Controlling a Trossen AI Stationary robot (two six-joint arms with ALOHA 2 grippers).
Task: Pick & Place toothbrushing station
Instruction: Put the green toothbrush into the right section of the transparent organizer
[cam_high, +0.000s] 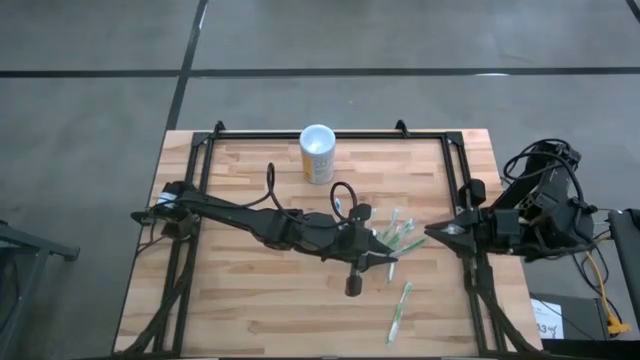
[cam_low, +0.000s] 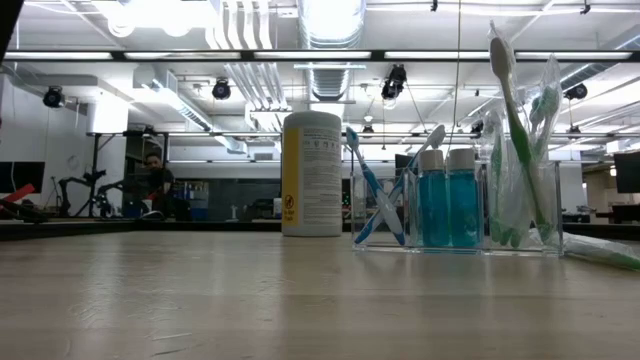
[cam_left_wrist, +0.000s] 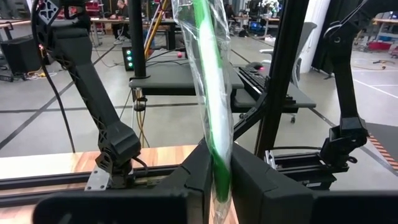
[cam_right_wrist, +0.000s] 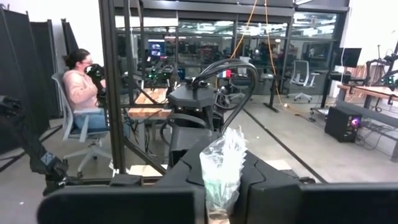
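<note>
Toothbrushing station (cam_low: 455, 205), clear with compartments, stands mid-table just beside the left gripper (cam_left_wrist: 217, 180), whose fingers pinch a wrapped green toothbrush (cam_left_wrist: 211, 93). At the table's right edge, the right gripper (cam_right_wrist: 224, 186) is clamped on a crinkled wrapper (cam_right_wrist: 222, 165). A white canister (cam_high: 318, 154) stands behind.

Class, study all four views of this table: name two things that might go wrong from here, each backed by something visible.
1. The left gripper pinches a wrapped green toothbrush low down, with most of it standing above the jaws; it may tilt or slide in its slippery film.
2. The right gripper seems to hold only crinkled wrapper, which could pull free.
</note>
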